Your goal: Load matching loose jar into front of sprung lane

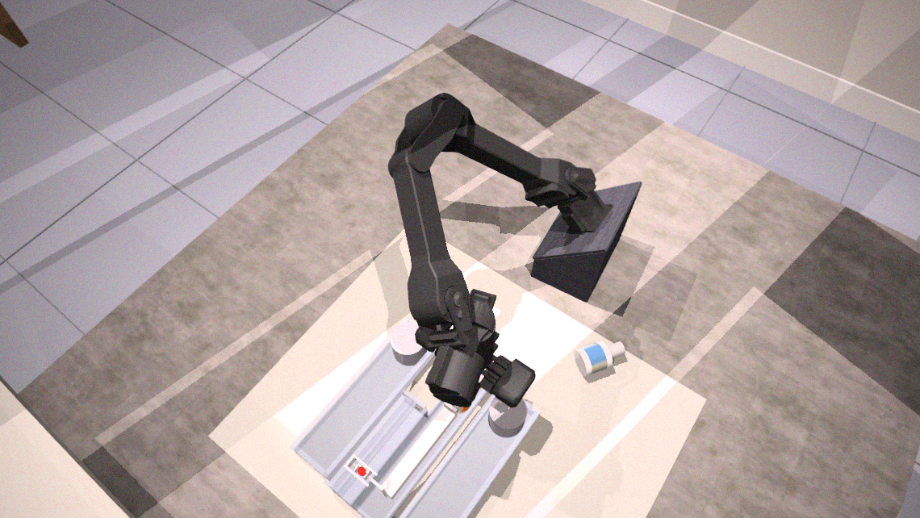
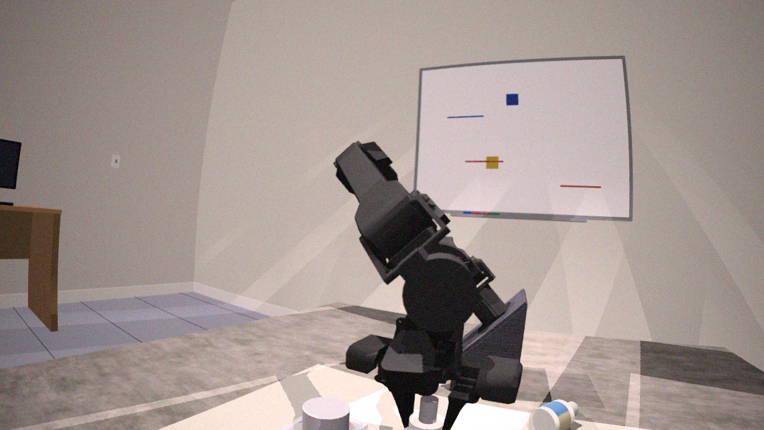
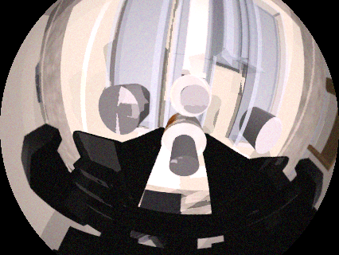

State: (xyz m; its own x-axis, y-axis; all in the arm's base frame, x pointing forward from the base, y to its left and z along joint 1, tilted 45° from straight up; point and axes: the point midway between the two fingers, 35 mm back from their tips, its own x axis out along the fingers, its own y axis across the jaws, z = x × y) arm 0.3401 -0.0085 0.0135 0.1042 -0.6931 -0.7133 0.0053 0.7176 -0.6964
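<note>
My gripper (image 2: 429, 422) (image 3: 183, 134) is shut on a jar (image 2: 428, 410) (image 3: 184, 159) with a white shoulder, a grey cap and an orange label. The orange also shows in the top view (image 1: 464, 408). The held jar looks upright at the front end of the sprung lane (image 1: 418, 457) (image 3: 197, 32). Directly behind it stands the lane's jar (image 3: 191, 96), seen from above with its pale round cap. The two look close together; I cannot tell if they touch. The held jar's base, the front stop and the pusher plate's contact are hidden.
A blue-labelled white jar (image 1: 595, 357) (image 2: 555, 415) lies on its side to the right of the rack. Grey cylinders stand at the front of the outer lanes, one on the left (image 1: 407, 340) (image 2: 325, 414) (image 3: 260, 129) and one on the right (image 1: 507, 418) (image 3: 124, 108).
</note>
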